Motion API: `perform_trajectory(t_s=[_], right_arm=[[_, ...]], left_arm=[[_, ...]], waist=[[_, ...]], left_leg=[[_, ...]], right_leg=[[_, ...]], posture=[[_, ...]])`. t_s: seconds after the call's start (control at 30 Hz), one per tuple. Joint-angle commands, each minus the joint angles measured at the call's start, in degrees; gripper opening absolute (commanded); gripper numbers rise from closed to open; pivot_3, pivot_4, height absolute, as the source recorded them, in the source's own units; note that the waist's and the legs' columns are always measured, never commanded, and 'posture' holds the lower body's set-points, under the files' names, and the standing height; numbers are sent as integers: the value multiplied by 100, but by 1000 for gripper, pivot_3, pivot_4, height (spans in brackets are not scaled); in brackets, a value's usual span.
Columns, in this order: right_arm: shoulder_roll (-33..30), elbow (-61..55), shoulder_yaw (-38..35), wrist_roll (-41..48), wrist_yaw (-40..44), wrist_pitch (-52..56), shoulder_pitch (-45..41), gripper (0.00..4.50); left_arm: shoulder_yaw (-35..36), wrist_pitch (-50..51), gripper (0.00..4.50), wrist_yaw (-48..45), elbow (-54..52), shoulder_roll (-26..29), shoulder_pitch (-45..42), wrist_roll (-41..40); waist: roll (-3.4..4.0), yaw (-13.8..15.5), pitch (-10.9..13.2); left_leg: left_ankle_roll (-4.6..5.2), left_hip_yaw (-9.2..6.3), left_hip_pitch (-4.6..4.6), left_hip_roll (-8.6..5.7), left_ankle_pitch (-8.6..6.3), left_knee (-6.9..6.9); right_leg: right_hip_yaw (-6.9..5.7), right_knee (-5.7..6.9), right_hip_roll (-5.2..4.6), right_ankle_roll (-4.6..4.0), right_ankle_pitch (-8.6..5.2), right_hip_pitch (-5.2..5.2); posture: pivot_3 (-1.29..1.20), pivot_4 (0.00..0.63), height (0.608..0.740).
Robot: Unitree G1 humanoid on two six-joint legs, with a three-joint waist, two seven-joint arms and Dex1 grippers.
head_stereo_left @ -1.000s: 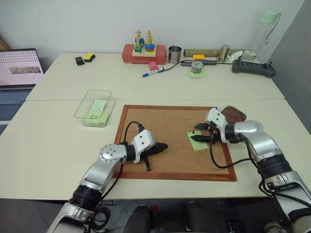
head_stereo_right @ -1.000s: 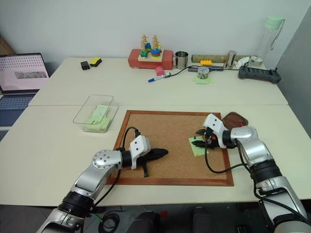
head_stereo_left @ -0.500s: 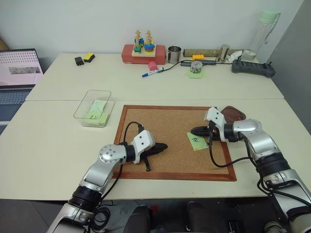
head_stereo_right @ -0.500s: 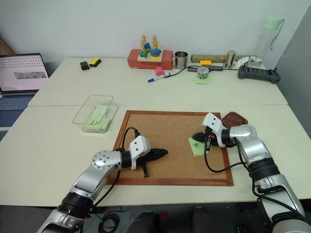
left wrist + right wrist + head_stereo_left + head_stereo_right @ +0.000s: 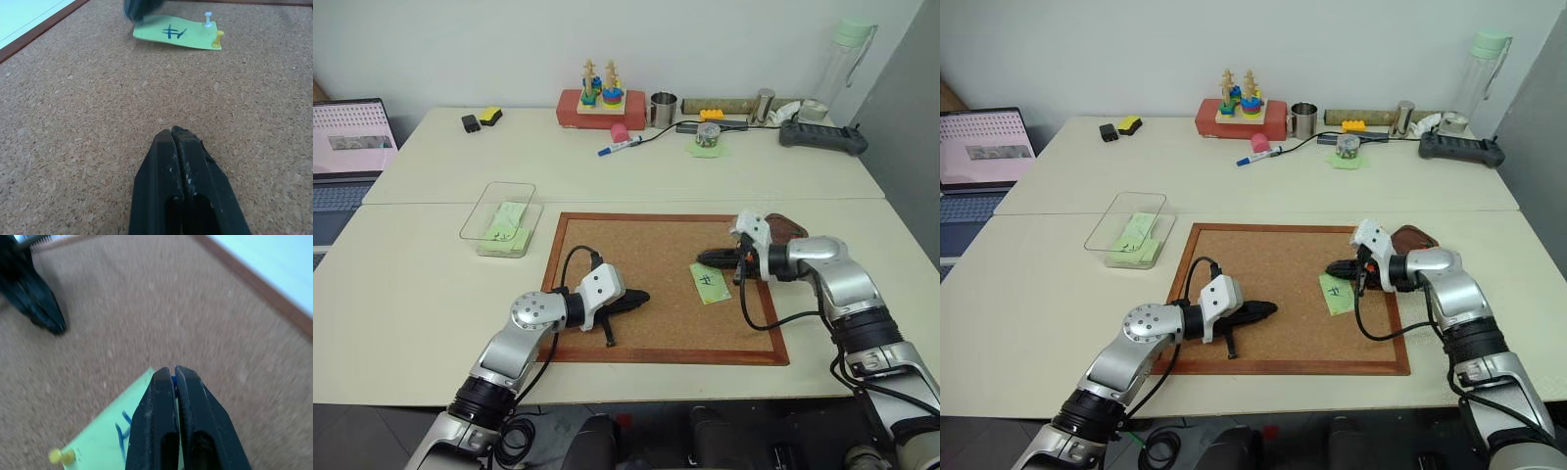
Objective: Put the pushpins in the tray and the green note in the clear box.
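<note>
The green note with its dark mark lies on the cork board, and a white pushpin and a yellow pushpin stand in its edge. My right gripper hovers just over the note's far edge. It is shut, and the blue head of a pushpin shows between its tips. The dark reddish tray sits right behind that wrist. My left gripper rests shut and empty on the cork, left of the note. The clear box stands off the board's far left corner and holds green notes.
A laptop sits at the far left edge. Along the back stand a stacking toy on a red base, a metal cup, a marker, a bottle and a black controller.
My right gripper closed over the note and rose off it, so the handwritten mark now shows. The left arm stayed still.
</note>
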Motion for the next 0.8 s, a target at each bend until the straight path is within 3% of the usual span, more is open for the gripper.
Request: perform_trajectory(t_s=[0.03, 0.17, 0.4, 0.7, 0.8], right_arm=[[-117, -398, -405, 302, -88, 240, -125, 82], [-304, -512, -679, 399, -205, 407, -136, 82], [-1078, 479, -904, -272, -757, -168, -168, 82], [-864, 2010, -776, -970, -1797, -776, -509, 82], [-790, 2353, -768, -1074, -1966, -946, -622, 567]], left_arm=[[-200, 162, 0, -129, 64, 94, 160, 181], [-225, 173, 0, -121, 57, 77, 160, 192], [-206, 161, 0, -88, 68, 71, 154, 190], [-177, 167, 0, -112, 96, 97, 122, 196], [-168, 178, 0, -112, 74, 112, 142, 199]], waist=[[0, 5, 0], [1, 6, -1], [1, 17, -1], [11, -2, -7], [12, -2, -7]], left_leg=[[0, 0, 0, 0, 0, 0], [0, 0, 0, 0, 0, 0], [1, 3, -2, -3, 0, -1], [2, 15, 5, -1, 1, 0], [2, 15, 5, -1, 1, 0]], right_leg=[[-1, 0, 0, 0, 0, 1], [0, 0, 0, 0, 0, 1], [0, -4, -2, 0, 0, 1], [9, -1, 0, 0, 0, 4], [9, -2, 0, 0, 0, 3]], posture=[[0, 150, 740], [0, 150, 740], [0, 150, 740], [0, 150, 740], [0, 150, 740]])
